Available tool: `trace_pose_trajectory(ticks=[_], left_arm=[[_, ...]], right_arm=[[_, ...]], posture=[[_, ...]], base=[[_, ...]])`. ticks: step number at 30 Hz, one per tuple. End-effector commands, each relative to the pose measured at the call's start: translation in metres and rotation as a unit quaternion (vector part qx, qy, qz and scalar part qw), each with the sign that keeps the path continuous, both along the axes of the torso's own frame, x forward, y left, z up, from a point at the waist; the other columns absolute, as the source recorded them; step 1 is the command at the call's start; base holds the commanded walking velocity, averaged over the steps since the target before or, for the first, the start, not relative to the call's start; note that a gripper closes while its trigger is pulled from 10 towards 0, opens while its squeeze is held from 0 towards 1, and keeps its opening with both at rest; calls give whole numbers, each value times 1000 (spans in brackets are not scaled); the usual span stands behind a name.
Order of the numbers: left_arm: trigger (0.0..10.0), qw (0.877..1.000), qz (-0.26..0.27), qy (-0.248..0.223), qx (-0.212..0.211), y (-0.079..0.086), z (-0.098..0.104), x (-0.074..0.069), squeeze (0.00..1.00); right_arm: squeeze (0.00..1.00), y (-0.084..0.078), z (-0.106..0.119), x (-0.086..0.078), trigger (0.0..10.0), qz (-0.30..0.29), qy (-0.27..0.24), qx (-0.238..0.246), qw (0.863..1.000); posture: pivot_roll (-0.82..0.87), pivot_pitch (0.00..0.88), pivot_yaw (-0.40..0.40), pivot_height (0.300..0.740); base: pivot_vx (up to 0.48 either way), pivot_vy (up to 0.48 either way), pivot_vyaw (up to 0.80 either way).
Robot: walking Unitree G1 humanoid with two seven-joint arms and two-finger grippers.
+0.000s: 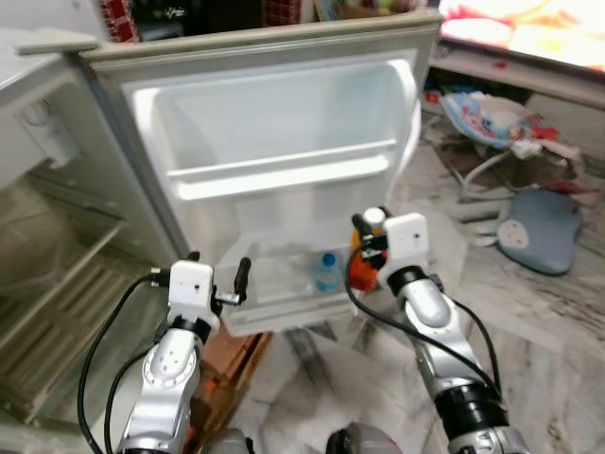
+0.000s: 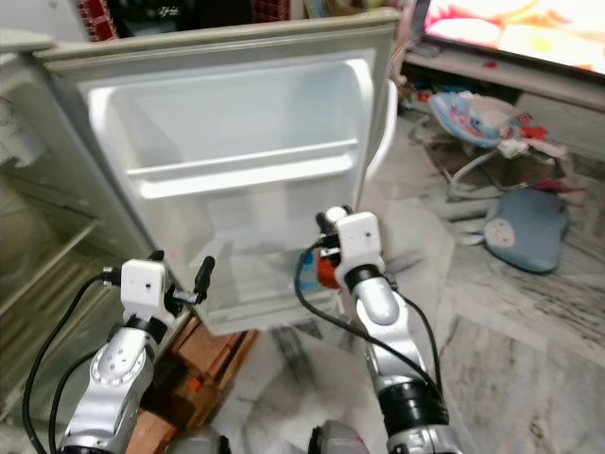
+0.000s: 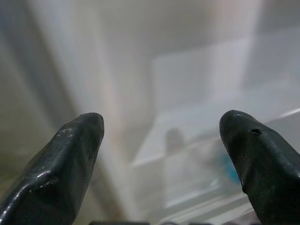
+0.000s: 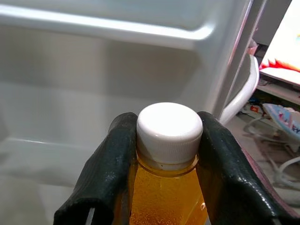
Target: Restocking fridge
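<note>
The fridge door [image 1: 284, 123] stands open before me, white inside, with an upper shelf rail [image 1: 284, 168] and a clear lower bin [image 1: 284, 274]. A small water bottle with a blue cap [image 1: 326, 272] stands in that bin. My right gripper [image 1: 367, 230] is shut on an orange-juice bottle [image 4: 164, 197] with a white cap [image 4: 168, 129], held just right of the water bottle at the bin's right end. My left gripper [image 1: 219, 274] is open, empty, hovering at the bin's left end; its fingers [image 3: 70, 159] point toward the door.
The fridge body with wire shelves [image 1: 57, 284] is at the left. A brown box [image 1: 227, 364] lies on the marble floor under the door. A baby bouncer [image 1: 501, 128] and a blue cushion [image 1: 544, 227] lie at the right.
</note>
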State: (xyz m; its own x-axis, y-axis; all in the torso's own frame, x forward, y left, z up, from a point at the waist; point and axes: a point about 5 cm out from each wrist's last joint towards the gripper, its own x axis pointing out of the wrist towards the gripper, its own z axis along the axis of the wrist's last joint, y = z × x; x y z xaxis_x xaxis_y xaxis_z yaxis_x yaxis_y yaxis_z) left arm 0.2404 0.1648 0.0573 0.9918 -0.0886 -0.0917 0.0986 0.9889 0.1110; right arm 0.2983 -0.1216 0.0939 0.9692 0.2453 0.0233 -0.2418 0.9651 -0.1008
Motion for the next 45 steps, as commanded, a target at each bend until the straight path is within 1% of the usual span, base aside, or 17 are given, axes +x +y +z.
trace_pose_trajectory(ticks=[1,2,3,5,7,8,12,17,23,34,38,45], left_arm=[[10000,1000,26,-1,11,10,1,-3,0],[10000,1000,26,-1,11,10,1,-3,0],[10000,999,39,-1,17,16,1,-6,0],[10000,999,49,2,23,21,0,-9,0],[10000,998,51,3,26,24,-1,-10,0],[10000,998,58,11,33,31,-3,-14,0],[10000,997,60,12,38,36,-4,-14,0],[10000,997,57,9,44,34,-1,-10,0],[10000,997,57,12,45,34,-1,-12,0],[10000,998,55,12,42,32,-1,-11,0],[10000,998,45,8,42,27,0,-10,0],[10000,998,44,5,38,24,1,-8,0]], right_arm=[[0,9,7,-1,10000,16,-14,10,1000],[0,9,7,-1,10000,16,-14,10,1000],[0,11,6,-2,10000,19,-11,16,1000],[0,13,6,-3,10000,23,-11,23,999],[0,14,6,-3,10000,25,-12,28,999],[0,16,6,-4,10000,28,-12,29,999],[0,16,5,-3,10000,28,-10,26,999],[0,12,6,-1,10000,21,-12,26,999],[0,11,5,-3,10000,19,-11,30,999],[0,14,5,-3,10000,21,-10,30,999],[0,12,5,-3,10000,19,-11,28,999],[0,11,5,-3,10000,20,-10,26,999]], posture=[[116,59,-17,740],[116,59,-17,740],[119,62,-17,740],[121,64,-16,740],[124,65,-16,740],[128,66,-15,740],[132,67,-13,740],[129,70,-7,740],[130,75,-3,740],[132,77,-4,740],[132,77,-4,740],[128,77,-8,740]], base=[[0,0,0],[0,0,0],[0,0,0],[0,0,0],[0,0,0],[0,0,0],[0,0,0],[0,68,0],[0,0,0],[0,445,0],[0,0,0],[0,0,0]])
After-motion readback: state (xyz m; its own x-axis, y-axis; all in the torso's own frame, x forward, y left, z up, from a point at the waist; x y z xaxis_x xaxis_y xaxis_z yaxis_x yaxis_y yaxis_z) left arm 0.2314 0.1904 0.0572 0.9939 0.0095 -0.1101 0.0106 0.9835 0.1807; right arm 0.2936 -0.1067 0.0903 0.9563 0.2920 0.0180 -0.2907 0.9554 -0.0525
